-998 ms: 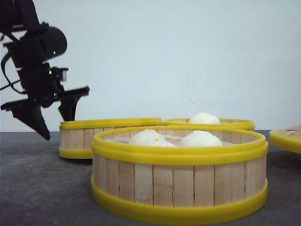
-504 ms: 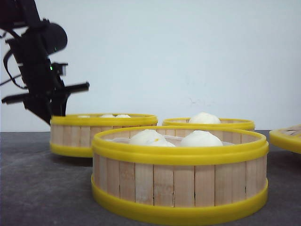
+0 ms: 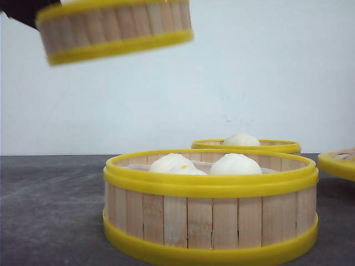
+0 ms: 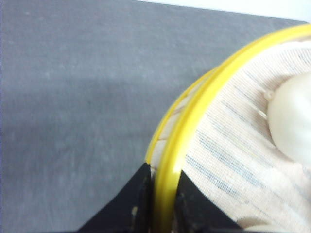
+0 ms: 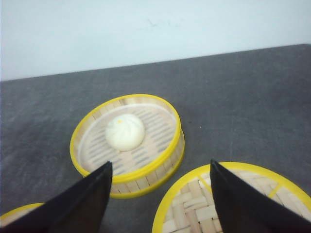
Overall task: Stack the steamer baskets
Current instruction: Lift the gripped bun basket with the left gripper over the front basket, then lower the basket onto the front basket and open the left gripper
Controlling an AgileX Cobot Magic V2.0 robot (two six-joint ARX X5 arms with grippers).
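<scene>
A steamer basket (image 3: 113, 27) hangs high above the dark table (image 3: 50, 210), tilted slightly and carried by the left gripper (image 4: 163, 204), whose two black fingers pinch its yellow rim, one inside and one outside the wall, with a white bun (image 4: 291, 121) resting on the liner inside. Below, the near basket (image 3: 211, 213) sits on the table with three buns (image 3: 205, 164) showing above its rim, while the far basket (image 5: 127, 143) behind it holds a single bun, and a woven lid (image 5: 233, 201) lies just beside that. The right gripper (image 5: 160, 199) hovers over this area with its fingers spread wide and nothing between them. The step in hand appears to be carrying the lifted basket over to a seated one; doing it well likely means levelling the load first, since a one-sided rim pinch lets it sag, then centring rim over rim before lowering, and coming down straight so the bottom ring seats evenly rather than catching an edge or pressing the buns.
</scene>
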